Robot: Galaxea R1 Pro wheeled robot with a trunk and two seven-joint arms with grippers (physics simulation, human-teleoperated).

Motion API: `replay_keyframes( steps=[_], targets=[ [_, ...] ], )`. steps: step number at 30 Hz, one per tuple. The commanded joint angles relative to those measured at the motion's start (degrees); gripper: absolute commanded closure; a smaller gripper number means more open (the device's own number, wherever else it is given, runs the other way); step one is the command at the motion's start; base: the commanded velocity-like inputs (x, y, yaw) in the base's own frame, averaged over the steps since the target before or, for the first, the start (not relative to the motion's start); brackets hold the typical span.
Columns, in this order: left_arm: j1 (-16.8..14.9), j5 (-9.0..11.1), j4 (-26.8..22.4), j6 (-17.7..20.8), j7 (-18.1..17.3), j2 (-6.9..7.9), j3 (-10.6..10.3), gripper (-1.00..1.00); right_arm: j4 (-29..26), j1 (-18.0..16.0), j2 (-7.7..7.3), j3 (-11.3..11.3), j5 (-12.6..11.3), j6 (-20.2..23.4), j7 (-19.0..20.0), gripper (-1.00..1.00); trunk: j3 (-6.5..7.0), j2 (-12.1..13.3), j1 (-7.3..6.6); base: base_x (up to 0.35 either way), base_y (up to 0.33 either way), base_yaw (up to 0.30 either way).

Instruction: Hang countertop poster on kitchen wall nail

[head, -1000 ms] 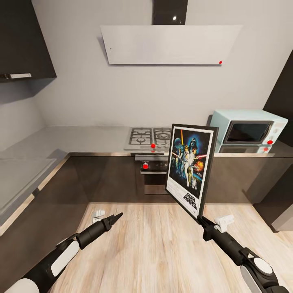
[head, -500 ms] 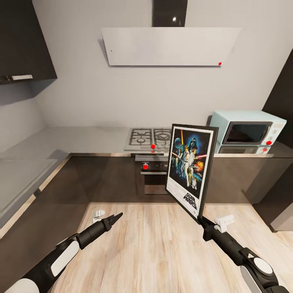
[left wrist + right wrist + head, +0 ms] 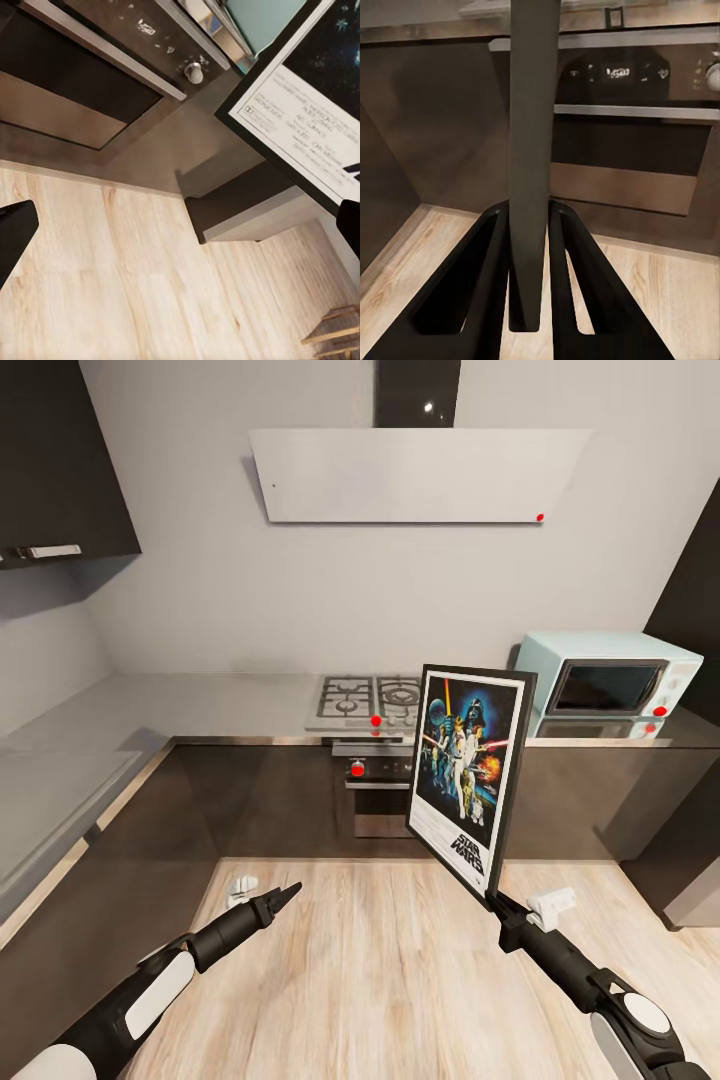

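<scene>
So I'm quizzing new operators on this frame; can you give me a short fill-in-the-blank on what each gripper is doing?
1. The poster is clamped by the ____ gripper.
2. That gripper grips the poster by its ____ edge.
3. The left gripper holds ____.
4. The mint microwave stands on the kitchen countertop, to the ____ of the hob.

Missing words: right; bottom; nothing; right

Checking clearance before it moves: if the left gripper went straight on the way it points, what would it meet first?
Likely the dark cabinet fronts below the kitchen countertop; the left gripper points forward over bare floor, though depth is unclear.
</scene>
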Motion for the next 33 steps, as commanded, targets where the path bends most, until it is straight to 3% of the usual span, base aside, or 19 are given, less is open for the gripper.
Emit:
replay_keyframes(
  steps=[1, 15, 33],
  targets=[
    [-0.1, 0.6, 0.0, 0.5, -0.1, 0.05, -0.1, -1.00, 0.0, 0.0, -0.06, 0.0, -0.7, 0.3, 0.2, 1.00, -0.12, -0.1, 0.03, 0.000, 0.000, 0.000],
    [-0.1, 0.6, 0.0, 0.5, -0.1, 0.05, -0.1, -1.00, 0.0, 0.0, -0.04, 0.1, -0.7, 0.2, 0.2, 1.00, -0.12, -0.1, 0.03, -0.005, -0.006, 0.005],
    [-0.1, 0.6, 0.2, 0.5, -0.1, 0.05, -0.2, -1.00, 0.0, 0.0, -0.04, 0.1, -0.6, 0.2, 0.1, 1.00, -0.12, -0.1, 0.03, -0.165, -0.190, 0.260]
  ],
)
